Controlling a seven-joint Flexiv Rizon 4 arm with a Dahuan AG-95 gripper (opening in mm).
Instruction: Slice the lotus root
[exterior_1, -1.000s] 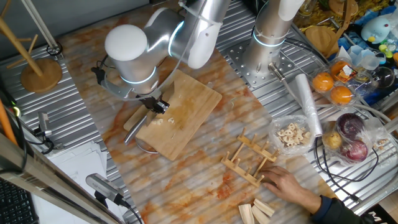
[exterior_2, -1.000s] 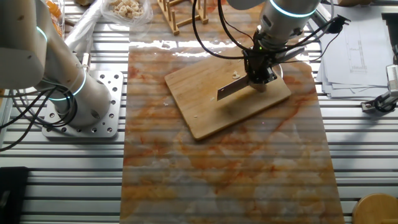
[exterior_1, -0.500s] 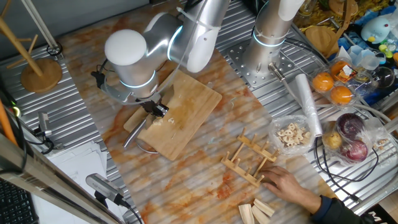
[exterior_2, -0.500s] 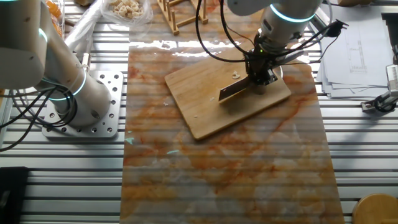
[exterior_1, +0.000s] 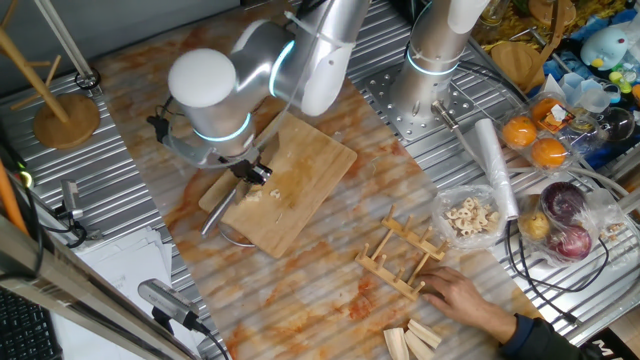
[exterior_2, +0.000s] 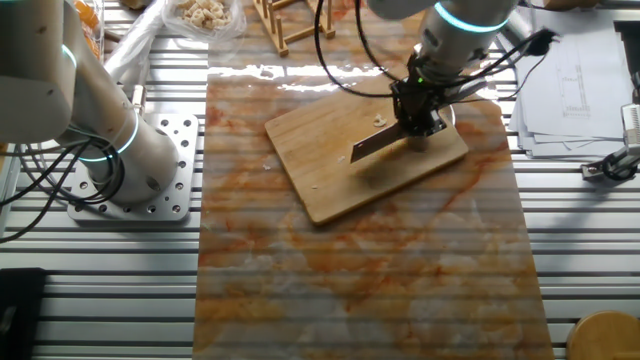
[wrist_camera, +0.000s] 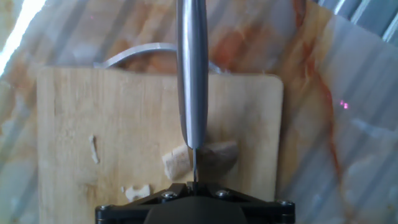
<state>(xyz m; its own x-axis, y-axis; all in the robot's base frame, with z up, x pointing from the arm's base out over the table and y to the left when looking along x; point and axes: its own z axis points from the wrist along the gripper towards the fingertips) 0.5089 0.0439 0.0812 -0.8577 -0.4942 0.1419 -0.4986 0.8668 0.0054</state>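
Note:
The wooden cutting board (exterior_1: 300, 170) lies on the marbled table; it also shows in the other fixed view (exterior_2: 350, 165) and in the hand view (wrist_camera: 112, 124). My gripper (exterior_1: 256, 173) is shut on a knife (wrist_camera: 191, 74), with the blade (exterior_2: 373, 146) held edge-down over the board. The lotus root (wrist_camera: 178, 162), a small pale chunk, lies on the board right under the blade, partly in its shadow. Tiny cream fragments (wrist_camera: 137, 191) lie beside it, and one more (exterior_2: 380, 120) lies farther along the board. My gripper's fingers are mostly hidden behind the hand body (wrist_camera: 194, 185).
A person's hand (exterior_1: 468, 294) rests by a wooden rack (exterior_1: 405, 255). A clear bag of holed slices (exterior_1: 470, 215), wooden blocks (exterior_1: 415, 340), onions (exterior_1: 565, 205) and oranges (exterior_1: 535, 140) lie at the right. A second arm's base (exterior_1: 425, 80) stands behind. A round metal rim (exterior_1: 235, 237) sticks out under the board.
The hand and knife have shifted only slightly over the board's end. The knife stays in the grip, and the person's hand has not moved.

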